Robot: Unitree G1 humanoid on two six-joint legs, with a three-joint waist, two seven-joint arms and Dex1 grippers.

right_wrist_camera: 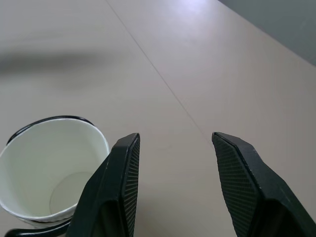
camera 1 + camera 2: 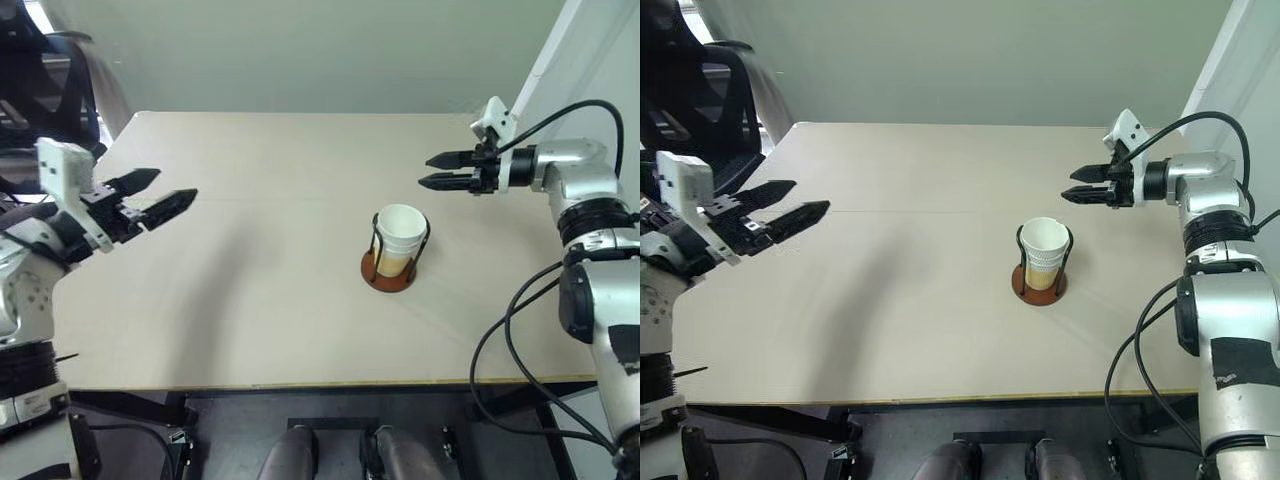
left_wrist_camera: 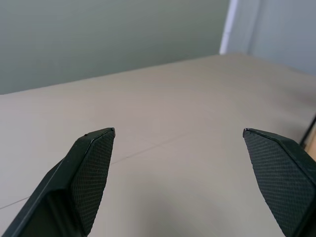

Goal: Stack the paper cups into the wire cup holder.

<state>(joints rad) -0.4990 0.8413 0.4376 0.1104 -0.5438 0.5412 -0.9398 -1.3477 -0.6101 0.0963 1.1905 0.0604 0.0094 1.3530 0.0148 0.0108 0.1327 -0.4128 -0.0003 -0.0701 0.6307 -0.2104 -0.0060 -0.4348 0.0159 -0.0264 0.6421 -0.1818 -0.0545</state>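
The paper cups [image 2: 401, 238] stand nested upright inside the wire cup holder [image 2: 389, 268], whose reddish-brown base rests on the pale table [image 2: 250, 300] right of centre; how many cups are nested cannot be told. Black wire loops rise around the tan outer wall, and the white rim of the top cup stands above them. The top cup's inside is white and holds nothing.

Above and beyond the holder, to its right, hangs the right gripper [image 2: 432, 169], pointing leftward across the table, its two black fingers parted with nothing between them. It is apart from the cups. Black cables loop down from that arm past the table's front edge.

Well away over the table's left side, the left gripper [image 2: 172, 192] hangs with fingers spread wide and nothing held. A dark office chair [image 2: 700, 90] stands beyond the far left corner.
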